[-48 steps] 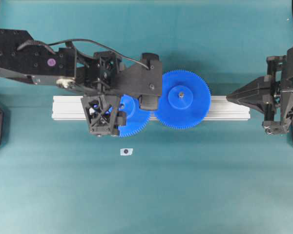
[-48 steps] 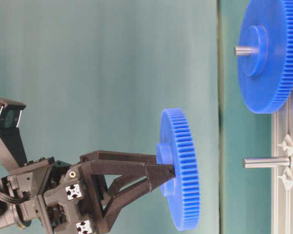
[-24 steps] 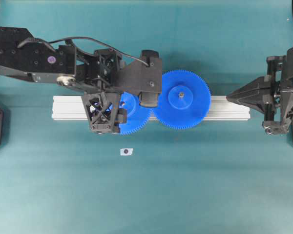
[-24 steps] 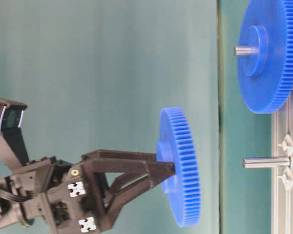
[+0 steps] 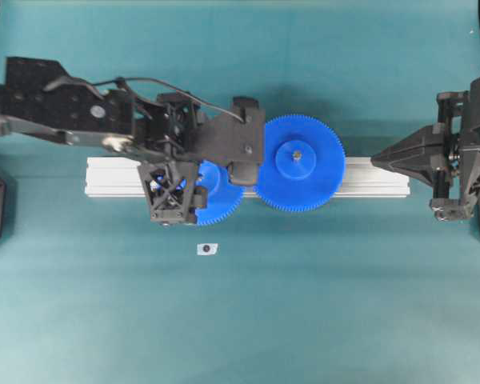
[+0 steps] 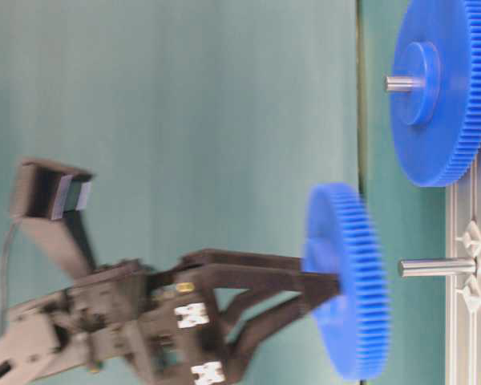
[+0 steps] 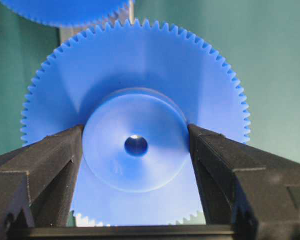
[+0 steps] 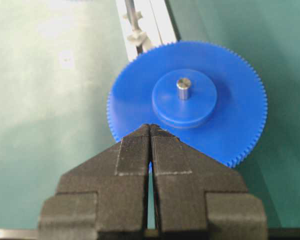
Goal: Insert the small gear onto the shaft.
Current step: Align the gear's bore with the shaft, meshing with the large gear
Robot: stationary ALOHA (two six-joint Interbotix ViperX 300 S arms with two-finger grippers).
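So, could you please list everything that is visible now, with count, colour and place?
small gear: 1, blue, held by its hub just short of the shaft
shaft: 1, silver, bare, standing from the rail
large gear: 1, blue, mounted on its own pin on the rail
rail: 1, silver aluminium, mid table
sticker: 1, white with dark dot, on the cloth beside the rail
cloth: 1, teal, covering the table
left gripper: 1, black, clamped on the small gear's hub
right gripper: 1, black, shut, empty, facing the large gear
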